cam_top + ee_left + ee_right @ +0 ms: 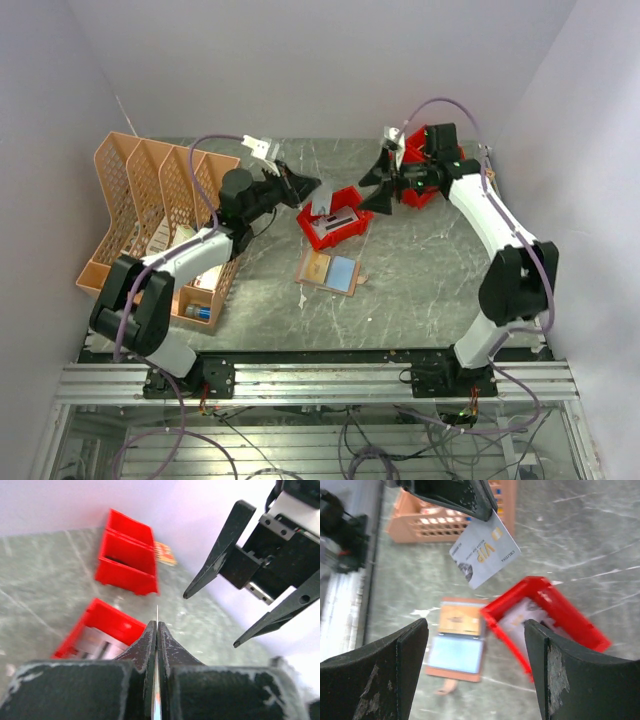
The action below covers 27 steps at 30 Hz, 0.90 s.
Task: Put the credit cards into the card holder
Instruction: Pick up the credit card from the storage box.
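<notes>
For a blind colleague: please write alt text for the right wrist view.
The left gripper, jaws shut, dangles a white VIP credit card by one corner above a grey table. Below lie an open tan card holder bearing a light blue card and a red bin. The open jaws of the right gripper frame the foreground.

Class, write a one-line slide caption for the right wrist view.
Left tool holds a white VIP card aloft near the red bin and open card holder; right tool open.

White arm links point(190, 256), black joints point(236, 190), looping purple cables point(440, 100)
</notes>
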### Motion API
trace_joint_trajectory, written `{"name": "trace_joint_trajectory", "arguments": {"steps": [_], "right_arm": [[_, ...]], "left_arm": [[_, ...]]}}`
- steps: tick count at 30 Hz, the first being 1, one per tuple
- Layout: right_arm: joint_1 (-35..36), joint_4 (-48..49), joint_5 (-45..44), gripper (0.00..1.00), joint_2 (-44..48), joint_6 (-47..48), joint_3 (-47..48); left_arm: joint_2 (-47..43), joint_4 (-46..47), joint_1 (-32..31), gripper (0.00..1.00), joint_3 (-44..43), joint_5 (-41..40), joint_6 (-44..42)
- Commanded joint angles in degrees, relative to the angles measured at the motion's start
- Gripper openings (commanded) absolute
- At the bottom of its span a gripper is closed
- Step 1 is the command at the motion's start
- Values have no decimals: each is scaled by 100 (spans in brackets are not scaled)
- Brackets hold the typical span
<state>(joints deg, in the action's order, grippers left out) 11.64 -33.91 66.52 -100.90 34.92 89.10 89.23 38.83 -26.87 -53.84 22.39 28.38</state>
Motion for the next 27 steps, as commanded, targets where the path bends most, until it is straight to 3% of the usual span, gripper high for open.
{"name": "trace_joint_trajectory", "arguments": {"steps": [1,4,6,14,19,23,27], "right_arm": [[-223,433,879,77,565,-1600,-1070],[-236,751,1147,77,934,-2054,-1806],[-230,1534,1249,77,1197,-2780,-2428],[-111,5033,1248,77,1990,-5612,-4514],[186,5163,1135,74,1953,-5729,-4641],[407,5535,1167,57,1879,-6200,-4686],[507,6055,1186,23,1868,-6619,-4797]], "left_arm": [[-177,341,-10,7,624,780,2070],[-109,1435,-59,7,1201,1143,3009],[-96,2025,-151,7,1476,1186,3412],[-185,2224,-696,7,1822,847,3327],[-88,2515,-835,7,1815,793,3437],[-54,2657,-897,7,1790,776,3464],[-54,2859,-918,7,1816,786,3483]]}}
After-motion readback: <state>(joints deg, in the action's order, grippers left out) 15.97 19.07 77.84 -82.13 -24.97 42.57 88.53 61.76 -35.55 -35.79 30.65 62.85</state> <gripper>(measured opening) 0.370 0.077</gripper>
